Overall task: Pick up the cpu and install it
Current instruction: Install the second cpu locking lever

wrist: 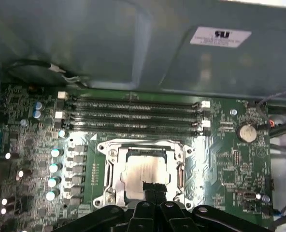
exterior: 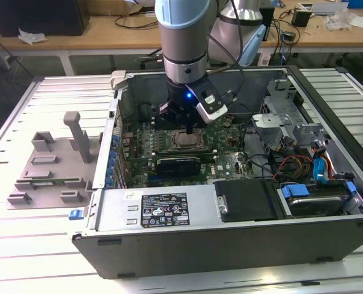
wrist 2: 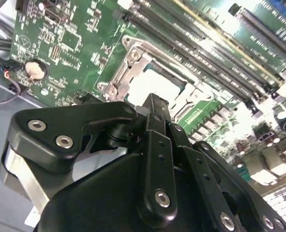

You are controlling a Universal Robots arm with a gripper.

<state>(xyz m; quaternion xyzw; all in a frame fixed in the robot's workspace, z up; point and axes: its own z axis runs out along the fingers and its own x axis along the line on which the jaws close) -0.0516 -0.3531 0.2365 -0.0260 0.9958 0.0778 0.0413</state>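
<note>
Hovering directly over the socket (wrist: pixel 145 176), the gripper (wrist: pixel 151 187) is showing fingertips drawn together, though any grip is hidden; the cpu (wrist: pixel 142 171) is sitting inside the frame on the motherboard (wrist: pixel 230 145), apparently seated.

An electronics or robotics lab workshop. An open grey metal computer case (exterior: pixel 230 239) lies on its side on a bench of pale ribbed aluminium slats (exterior: pixel 328 86), its green circuit board (exterior: pixel 224 138) exposed. A silver and blue robot arm (exterior: pixel 183 37) reaches into the case. Behind stands a long wooden-topped work table (exterior: pixel 108 33) strewn with black cables (exterior: pixel 138 18) and small devices.
</note>
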